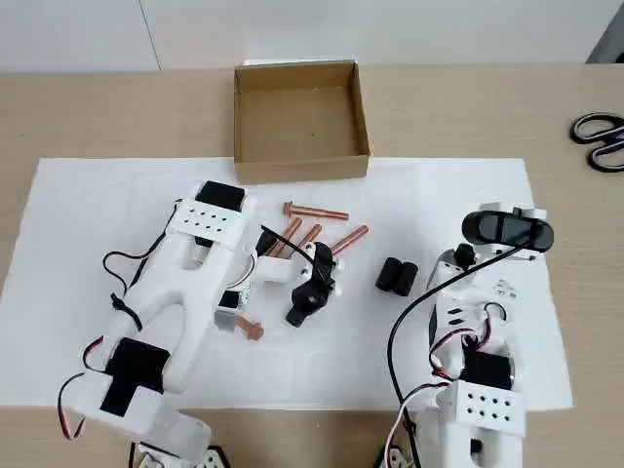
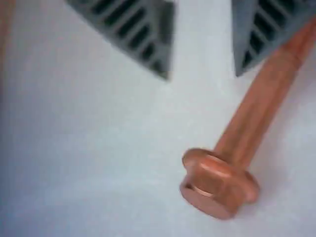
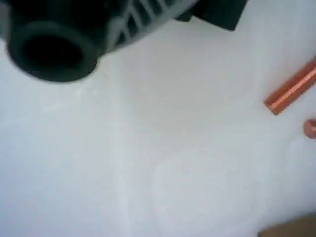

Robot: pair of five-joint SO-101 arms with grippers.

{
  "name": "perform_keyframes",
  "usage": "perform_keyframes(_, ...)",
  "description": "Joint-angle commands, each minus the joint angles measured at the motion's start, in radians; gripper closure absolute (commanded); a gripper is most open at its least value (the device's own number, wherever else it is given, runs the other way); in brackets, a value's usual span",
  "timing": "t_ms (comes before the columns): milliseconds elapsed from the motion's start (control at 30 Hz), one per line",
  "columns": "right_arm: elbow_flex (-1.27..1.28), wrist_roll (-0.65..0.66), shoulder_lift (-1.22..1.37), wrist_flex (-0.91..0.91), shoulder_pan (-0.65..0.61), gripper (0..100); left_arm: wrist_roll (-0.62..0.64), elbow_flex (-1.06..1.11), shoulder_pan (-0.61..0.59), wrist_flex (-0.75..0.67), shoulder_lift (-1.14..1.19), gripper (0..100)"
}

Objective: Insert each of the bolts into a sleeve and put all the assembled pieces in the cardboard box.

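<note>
Nothing of the task is finished, as far as can be seen: the cardboard box [image 1: 302, 168] stands bare inside at the far edge of the white sheet [image 1: 439, 195], and no bolt sits in a sleeve. Four copper bolts [image 1: 307, 237] lie loose in a fan just in front of the box. A stray bolt [image 1: 250, 330] rests nearer, tight against the left arm. Two black sleeves [image 1: 397, 277] lie side by side between the fan and the right arm. The left end effector [image 2: 200, 74] is spread above the sheet with nothing between its gray tips. A bolt [image 2: 247, 128] lies there with its shank running up to one tip and its flanged head pointing away from the tips, so a first pickup looks close but not made. The right end effector [image 1: 447, 265] is just beside the sleeves, with one sleeve [image 3: 49, 49] hard against it. I cannot tell whether it is pinching that sleeve or merely next to it. Every insertion and every drop into the box is left to do. For room, the sheet just beyond the sleeves is open. The box walls are low with the top wide open. The fan of bolts crowds the left arm's side. Scissors [image 1: 600, 141] lie well apart at the surface [image 1: 97, 107] edge.
</note>
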Motion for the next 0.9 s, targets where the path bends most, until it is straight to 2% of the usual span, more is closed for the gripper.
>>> perform_keyframes(0,-0.012,-0.006,-0.022,-0.024,0.012,99.4,-0.189,-0.001,0.005,0.026,-0.009,88)
perform_keyframes(867,-0.012,-0.006,-0.022,-0.024,0.008,99.4,-0.175,-0.015,0.038,0.025,0.0,87)
